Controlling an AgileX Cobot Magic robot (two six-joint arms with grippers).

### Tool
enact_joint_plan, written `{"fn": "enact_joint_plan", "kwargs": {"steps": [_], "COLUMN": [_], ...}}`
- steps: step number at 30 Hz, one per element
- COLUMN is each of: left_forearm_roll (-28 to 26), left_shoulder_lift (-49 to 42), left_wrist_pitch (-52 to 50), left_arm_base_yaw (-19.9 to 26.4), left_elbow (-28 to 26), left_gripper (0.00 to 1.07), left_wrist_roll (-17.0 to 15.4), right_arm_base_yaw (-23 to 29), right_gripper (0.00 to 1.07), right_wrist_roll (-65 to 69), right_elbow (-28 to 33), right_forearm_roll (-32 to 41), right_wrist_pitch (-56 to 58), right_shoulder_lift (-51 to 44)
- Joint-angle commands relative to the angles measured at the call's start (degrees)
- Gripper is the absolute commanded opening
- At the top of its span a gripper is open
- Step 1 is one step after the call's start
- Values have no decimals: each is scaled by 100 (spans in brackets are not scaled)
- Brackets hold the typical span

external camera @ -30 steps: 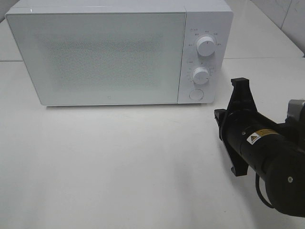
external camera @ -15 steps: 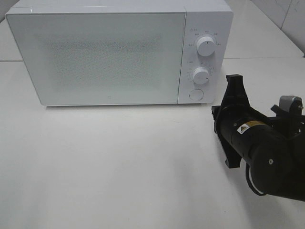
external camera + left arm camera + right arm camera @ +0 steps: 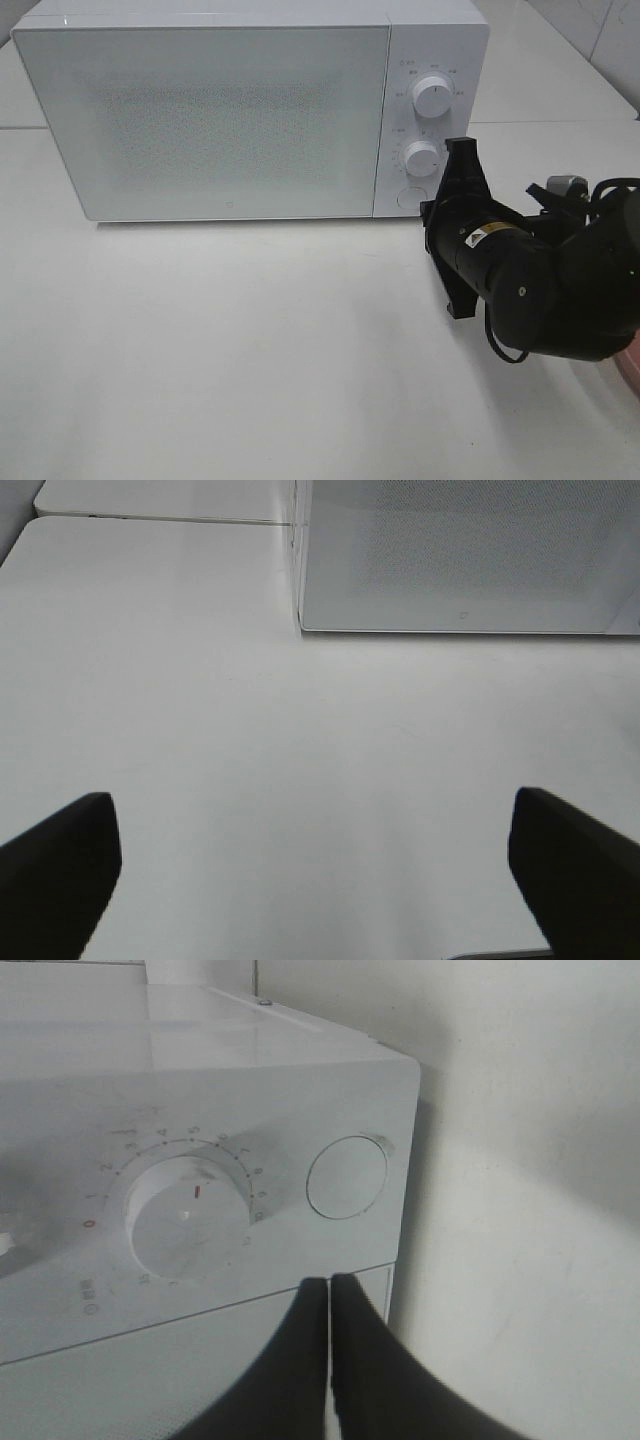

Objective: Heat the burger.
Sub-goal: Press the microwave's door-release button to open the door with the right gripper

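The burger is out of view in every frame. A white microwave stands at the back of the table with its door closed. My right gripper is shut with nothing in it, its tips close to the control panel, just below the lower dial and the round button. In the high view the right arm reaches toward the panel's lower right corner and hides its own fingertips. My left gripper is open and empty over bare table in front of the microwave's left corner.
The panel carries an upper dial, a lower dial and a round button. A sliver of something pink shows at the right edge. The white table stretches in front of the microwave.
The right arm has moved left and toward the microwave, bringing its shut gripper up to the control panel. The left gripper has not visibly changed.
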Motion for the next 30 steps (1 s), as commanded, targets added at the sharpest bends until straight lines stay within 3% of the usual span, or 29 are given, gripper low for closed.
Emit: {"fn": "enact_joint_plan", "kwargs": {"steps": [1, 30], "left_forearm_roll": [-34, -34], "left_shoulder_lift": [-126, -97], "left_wrist_pitch": [-74, -74], "left_arm_base_yaw": [-29, -29], "left_elbow": [17, 17], "left_gripper": [98, 98], "left_wrist_roll": [0, 0], "right_arm_base_yaw": [-46, -447], "right_gripper": [0, 0], "right_wrist_roll": [138, 80], "right_elbow": [-183, -1238], "right_forearm_roll": [-132, -138], "right_wrist_pitch": [115, 338], "right_shoulder_lift": [149, 1008]}}
